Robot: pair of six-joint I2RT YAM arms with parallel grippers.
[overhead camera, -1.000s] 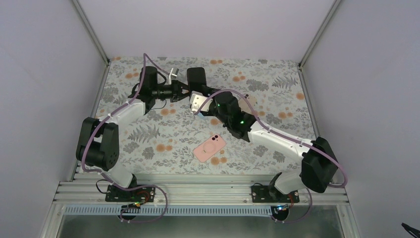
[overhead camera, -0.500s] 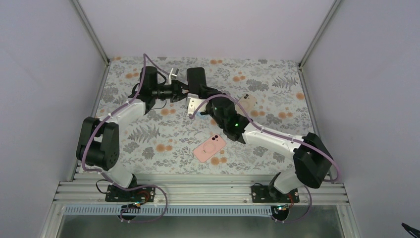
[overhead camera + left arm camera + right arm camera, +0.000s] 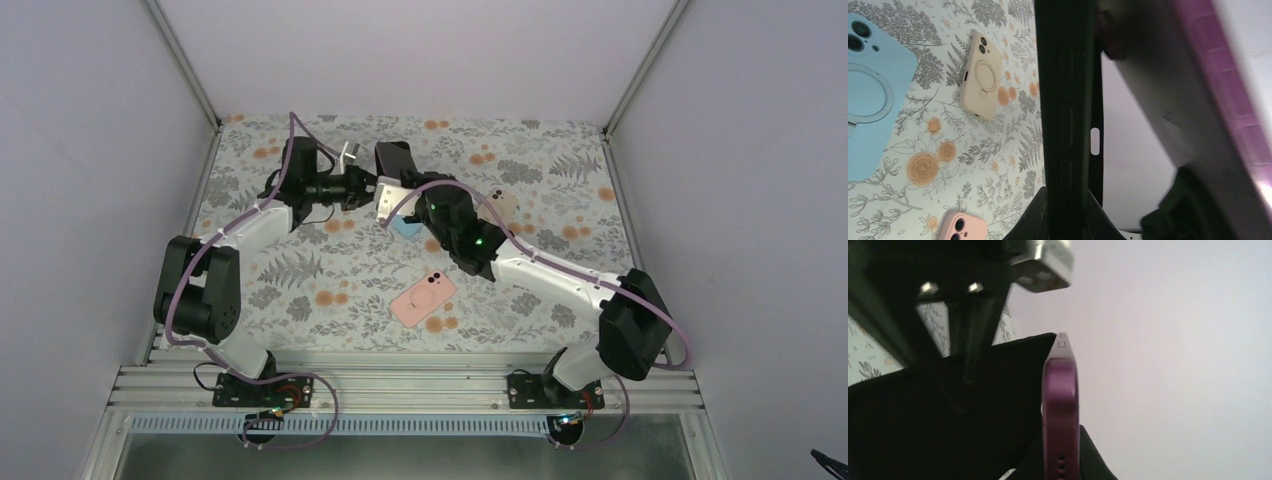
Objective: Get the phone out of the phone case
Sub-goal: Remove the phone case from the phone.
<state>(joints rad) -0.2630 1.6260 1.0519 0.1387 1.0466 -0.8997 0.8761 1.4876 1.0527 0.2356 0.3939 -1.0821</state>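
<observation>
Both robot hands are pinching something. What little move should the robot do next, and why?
Probably pull the purple phone away from the black phone case with the right fingers. They are shut on the phone's edge, the left fingers are shut on the case's edge, and the phone stands tilted out.

Right gripper (image 3: 388, 197) closing on the purple phone (image 3: 1060, 405)
The right gripper is moving up and clamping its fingers onto the purple phone edge beside the black phone case (image 3: 393, 160), uncovering a blue case (image 3: 405, 228) just below its wrist.
</observation>
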